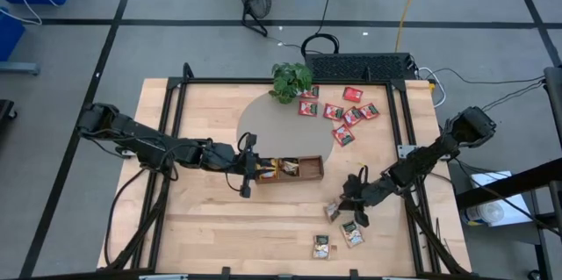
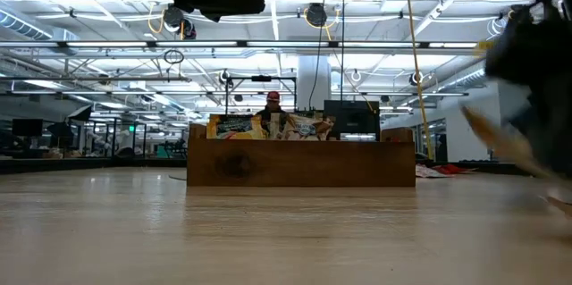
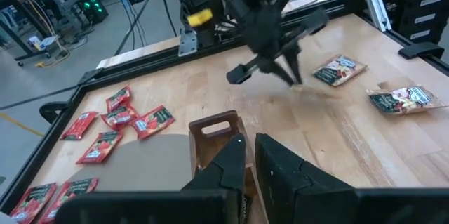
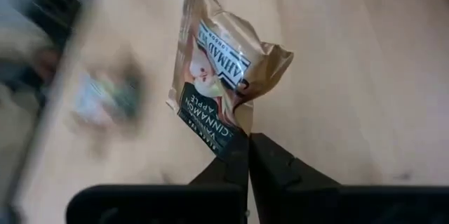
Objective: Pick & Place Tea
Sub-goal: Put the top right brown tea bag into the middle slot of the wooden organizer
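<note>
Right now the right gripper (image 4: 247, 140) has its jaws pinched tight on the lower edge of a beige cinnamon-apple tea packet (image 4: 224, 69), holding it just above the wooden table (image 1: 219, 218). From overhead that arm reaches in from the right edge, elbow bent, wrist angled down toward the near-right part of the table, and the held packet shows at its tip, right of the wooden tray (image 1: 288, 169).

Over on the left, the left gripper (image 1: 248, 171) stretches in high from the left edge, its arm nearly straight, and hangs at the tray's left end with jaws drawn narrow and nothing between them.

Surface check: pale wood planks with a round grey mat (image 1: 272, 131) at the far middle, a leafy potted plant (image 1: 291, 80) on the mat's far edge. Beyond the table, the level camera sees a big open workshop with ceiling lights and racks.

Counting up: seven red tea packets (image 1: 342, 113) scattered far right, two more beige packets (image 1: 338, 240) lying flat at the near right, and a few packets already standing in the tray, too crowded to number.
</note>
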`<control>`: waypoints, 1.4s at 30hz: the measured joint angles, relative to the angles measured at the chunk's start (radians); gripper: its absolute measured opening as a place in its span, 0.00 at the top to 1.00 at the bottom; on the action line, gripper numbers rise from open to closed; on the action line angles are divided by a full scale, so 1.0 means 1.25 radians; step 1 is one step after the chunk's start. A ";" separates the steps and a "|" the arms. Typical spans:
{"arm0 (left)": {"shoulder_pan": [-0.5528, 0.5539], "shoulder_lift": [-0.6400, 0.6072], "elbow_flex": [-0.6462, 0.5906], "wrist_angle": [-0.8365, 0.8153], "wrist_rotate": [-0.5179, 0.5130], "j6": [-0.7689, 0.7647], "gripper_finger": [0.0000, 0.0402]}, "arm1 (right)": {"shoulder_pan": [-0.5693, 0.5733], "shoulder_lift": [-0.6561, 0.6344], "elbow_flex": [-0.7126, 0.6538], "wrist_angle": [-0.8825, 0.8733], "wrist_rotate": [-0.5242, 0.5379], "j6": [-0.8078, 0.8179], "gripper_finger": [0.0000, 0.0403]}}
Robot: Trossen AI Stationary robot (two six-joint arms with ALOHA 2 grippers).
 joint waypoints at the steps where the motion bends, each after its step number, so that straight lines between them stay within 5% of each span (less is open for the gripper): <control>1: 0.000 0.000 0.000 0.000 0.000 0.000 0.90 | 0.000 0.000 0.002 0.040 0.014 -0.027 1.00; 4: 0.000 0.000 0.000 0.000 0.000 -0.001 0.90 | 0.002 -0.002 0.004 0.130 0.078 -0.117 1.00; 9: 0.000 0.000 0.000 0.000 0.000 0.000 0.90 | 0.000 0.004 0.021 0.247 0.352 -0.280 1.00; 14: 0.000 0.000 0.000 0.000 0.000 0.000 0.90 | -0.019 0.083 0.112 0.282 0.505 -0.421 1.00; 26: 0.000 0.000 0.000 0.000 0.000 0.000 0.90 | -0.151 0.398 0.331 0.272 0.567 -0.473 1.00; 33: 0.000 0.000 0.000 0.000 0.000 0.000 0.90 | -0.158 0.401 0.342 0.232 0.666 -0.474 1.00; 42: 0.000 0.000 0.000 0.000 0.000 0.000 0.90 | -0.151 0.400 0.343 0.148 0.661 -0.387 1.00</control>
